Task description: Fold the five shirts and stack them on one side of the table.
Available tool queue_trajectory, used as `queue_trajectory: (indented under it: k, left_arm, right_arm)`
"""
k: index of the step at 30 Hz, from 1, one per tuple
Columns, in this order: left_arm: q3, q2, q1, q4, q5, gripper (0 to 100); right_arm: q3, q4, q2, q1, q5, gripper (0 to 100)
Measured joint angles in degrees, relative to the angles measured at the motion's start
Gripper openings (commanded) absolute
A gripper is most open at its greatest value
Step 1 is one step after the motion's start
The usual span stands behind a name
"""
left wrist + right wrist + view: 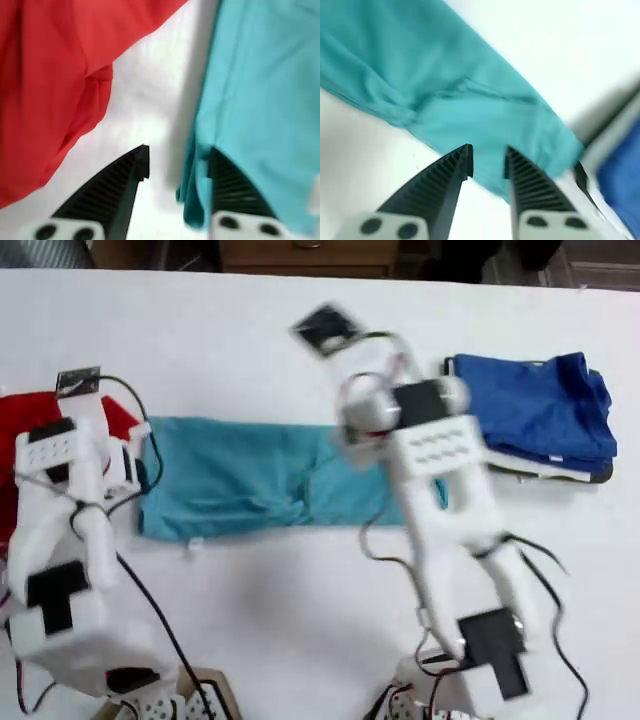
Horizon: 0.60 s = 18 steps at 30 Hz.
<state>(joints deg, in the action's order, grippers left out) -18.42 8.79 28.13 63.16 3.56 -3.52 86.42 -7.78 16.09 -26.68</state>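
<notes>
My left gripper (178, 152) hangs open, 1 jaw over bare table (150, 100), the other over the edge of the teal shirt (260, 100). My right gripper (487, 150) is narrowly open, holding nothing, above that shirt's other end. From above, the teal shirt lies at centre as a long strip, seemingly half folded. A folded blue stack (535, 410) sits at 2 o'clock. The red shirt (20, 430) at 9 o'clock looks unfolded. I judge the job roughly midway.
</notes>
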Motion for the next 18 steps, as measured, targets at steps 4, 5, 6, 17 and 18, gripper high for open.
queue_trajectory:
  k: [4,5,6,17,18]
  left_arm:
    - [7.1,8.4,0.0,0.0,-0.1,25]
    - [9.1,10.3,0.0,0.4,1.0,25]
    - [11.1,12.0,0.0,1.2,1.9,25]
    - [33.9,30.4,-5.2,16.5,5.8,25]
    - [36.3,32.1,-5.7,18.5,5.8,25]
  right_arm:
    - [0.0,3.0,-4.1,-11.5,-3.4,12.9]
    - [0.0,3.6,-4.9,-14.2,-4.3,12.9]
    - [0.0,4.3,-5.5,-16.5,-5.2,12.8]
    - [0.0,6.5,-9.0,-30.0,-7.7,12.7]
    - [0.0,6.5,-9.5,-30.4,-7.7,12.7]
